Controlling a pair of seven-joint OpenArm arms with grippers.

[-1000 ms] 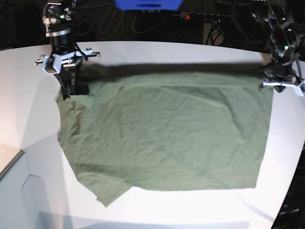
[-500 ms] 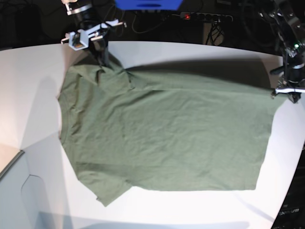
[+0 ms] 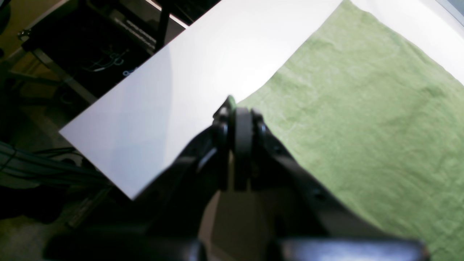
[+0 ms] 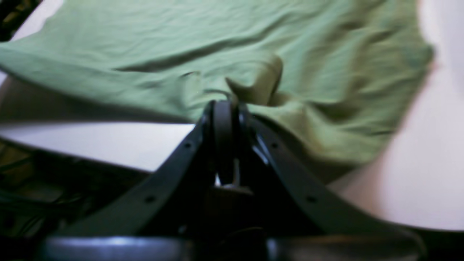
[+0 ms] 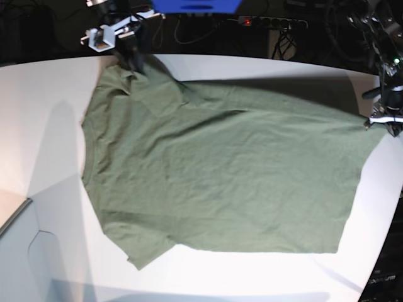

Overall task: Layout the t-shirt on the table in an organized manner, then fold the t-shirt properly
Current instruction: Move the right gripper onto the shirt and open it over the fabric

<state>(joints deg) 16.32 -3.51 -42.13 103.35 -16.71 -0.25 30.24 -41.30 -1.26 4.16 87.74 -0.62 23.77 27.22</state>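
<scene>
Two grippers pinch the t-shirt by its far corners, so the laying-out step is in hand: the right gripper holds a bunched sleeve at the far left, jaws pressed together on cloth (its wrist view is blurred, but a fold seems caught there), and the left gripper grips the hem corner at the far right. The garment lies mostly flat across the table, its far edge lifted. Next, I judge, both should draw that edge taut, lower it and let go.

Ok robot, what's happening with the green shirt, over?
Left gripper shut on t-shirt corner. Right gripper shut on its far sleeve edge. Shirt spread across table, far edge lifted. Nothing in the way.
</scene>
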